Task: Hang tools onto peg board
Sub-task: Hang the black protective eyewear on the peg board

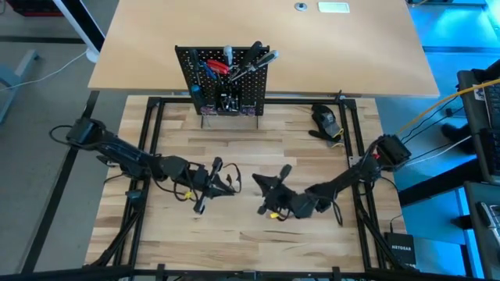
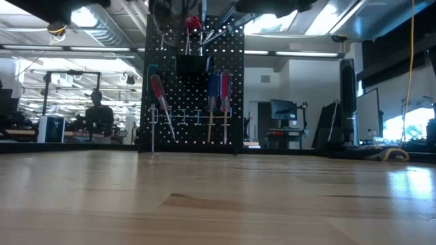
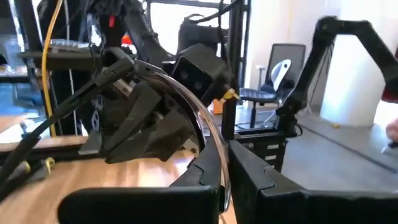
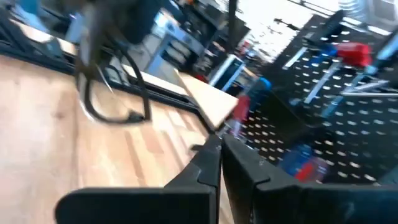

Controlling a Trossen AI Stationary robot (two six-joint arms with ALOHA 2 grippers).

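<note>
Tools (image 2: 216,92) hang upright on peg board (image 2: 235,82), shafts down.

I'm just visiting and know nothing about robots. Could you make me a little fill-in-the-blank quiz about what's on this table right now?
1. The tools hang on a black ____ dotted with holes.
2. Both the left gripper and the right gripper have their fingers ____.
3. In the low view, the screwdriver at the board's left side has a ____ handle.
4. Seen from above, the dark mouse-like lump lies on the table nearer the ____ arm.

Missing words: peg board; shut; red; right
</note>
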